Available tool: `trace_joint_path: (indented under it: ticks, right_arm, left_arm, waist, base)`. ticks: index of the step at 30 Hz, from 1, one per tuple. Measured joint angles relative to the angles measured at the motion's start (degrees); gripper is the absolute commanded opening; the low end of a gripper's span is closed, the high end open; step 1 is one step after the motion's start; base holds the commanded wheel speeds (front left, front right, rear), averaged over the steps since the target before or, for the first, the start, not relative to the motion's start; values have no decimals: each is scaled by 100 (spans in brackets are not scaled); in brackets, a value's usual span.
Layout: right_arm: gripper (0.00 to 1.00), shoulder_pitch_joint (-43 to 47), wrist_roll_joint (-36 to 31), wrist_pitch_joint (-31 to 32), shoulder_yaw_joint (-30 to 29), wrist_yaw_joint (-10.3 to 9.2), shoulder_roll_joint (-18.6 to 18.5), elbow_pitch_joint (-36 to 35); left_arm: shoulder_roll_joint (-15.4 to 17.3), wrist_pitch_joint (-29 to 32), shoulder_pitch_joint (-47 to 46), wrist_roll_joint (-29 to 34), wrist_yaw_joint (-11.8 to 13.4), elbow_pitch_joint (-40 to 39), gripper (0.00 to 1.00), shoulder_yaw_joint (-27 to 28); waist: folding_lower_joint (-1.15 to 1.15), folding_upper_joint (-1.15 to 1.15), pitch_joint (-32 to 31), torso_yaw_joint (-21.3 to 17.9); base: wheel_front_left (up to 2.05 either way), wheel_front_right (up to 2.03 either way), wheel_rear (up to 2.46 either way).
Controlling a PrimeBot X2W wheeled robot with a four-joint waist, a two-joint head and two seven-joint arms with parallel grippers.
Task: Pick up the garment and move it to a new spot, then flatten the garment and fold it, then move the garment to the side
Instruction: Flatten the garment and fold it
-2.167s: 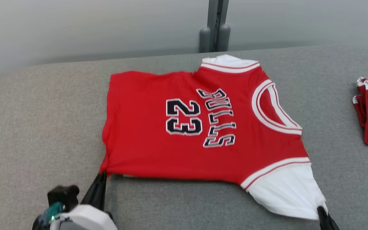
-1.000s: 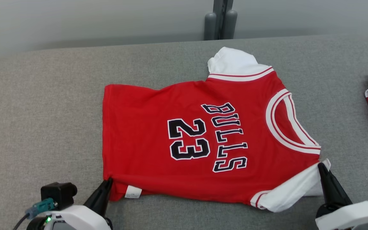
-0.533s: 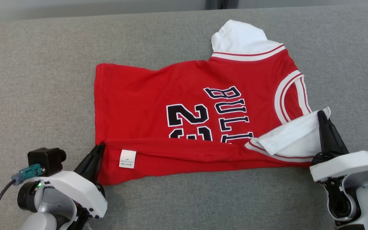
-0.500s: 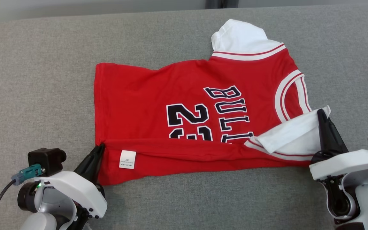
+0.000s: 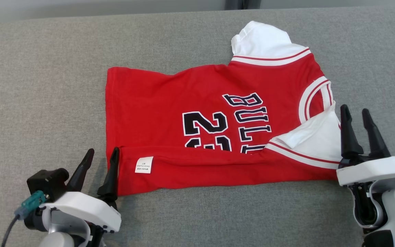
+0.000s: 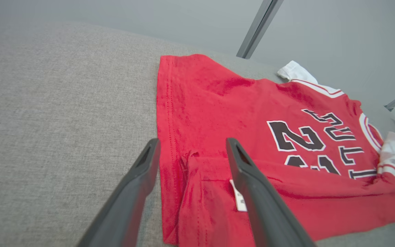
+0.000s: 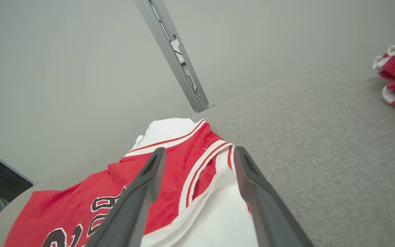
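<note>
Your left gripper [image 5: 102, 151] lies low at the jersey [image 5: 156, 103] hem corner, right gripper [image 5: 354, 109] beside its folded sleeve (both spread wide, empty).

You face a bare, lab-like test room, a wide grey fabric pad [image 5: 46, 85] as your work surface, plain pale wall panels [image 7: 63, 68] behind, a metal post [image 7: 173, 58] between them

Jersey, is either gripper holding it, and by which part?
Nothing is held: the jersey lies free. Left gripper open at its hem corner, right gripper open beside its white sleeve.
</note>
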Motion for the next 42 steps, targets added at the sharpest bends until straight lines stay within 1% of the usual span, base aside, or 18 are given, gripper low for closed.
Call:
trace_joint_path:
  ticks: [2,4,5,7,9,12,17,19,23,34,38,42]
  right_arm:
    - [100,37,-307,-71,-52,0,-51,-93]
    - [100,115,-795,-110,-165,-1,-85,-236]
    - [100,176,-947,-122,-259,0,-60,-353]
    - [100,303,-1466,-129,-441,0,13,-693]
    - [100,485,-1893,-133,-506,0,78,-894]
    - [100,845,-2298,-133,-558,0,188,-1114]
    - [100,1371,-2731,-133,-612,0,294,-1438]
    - [100,1552,-2855,-134,-612,0,315,-1494]
    - [100,1813,-2980,-133,-614,0,353,-1552]
    - [100,1913,-2939,-134,-612,0,393,-1553]
    - [100,1897,-2860,-133,-666,0,401,-1368]
    - [100,1864,-2778,-133,-793,0,404,-889]
  left_arm:
    - [-77,-264,3,88,58,30,100,0]
    - [-169,-581,2,280,119,48,100,-21]
    - [-207,-748,1,352,157,69,100,-22]
    - [-283,-1158,-9,517,209,98,100,4]
    - [-345,-1357,-36,666,226,153,100,-5]
    - [-410,-1530,-31,938,294,225,100,47]
    - [-471,-1584,107,1472,369,253,100,212]
    - [-510,-1586,213,1629,363,240,100,277]
    - [-575,-1593,466,1783,265,358,100,363]
    - [-714,-1594,523,1939,31,692,100,471]
    - [-779,-1592,473,1926,-73,909,100,391]
    - [-878,-1452,484,1812,-221,1277,100,224]
  waist:
    - [0,0,-28,19]
    - [0,0,-54,38]
    - [0,0,-68,47]
    - [0,0,-106,53]
    - [0,0,-160,54]
    - [0,0,-273,46]
    - [0,0,-522,22]
    - [0,0,-620,12]
    - [0,0,-783,-2]
    - [0,0,-857,29]
    - [0,0,-819,44]
    - [0,0,-759,52]
  base:
    - [0,0,0]
    - [0,0,0]
    - [0,0,0]
    - [0,0,0]
    - [0,0,0]
    - [0,0,0]
    - [0,0,0]
    - [0,0,0]
    - [0,0,0]
    - [0,0,0]
    - [0,0,0]
    - [0,0,0]
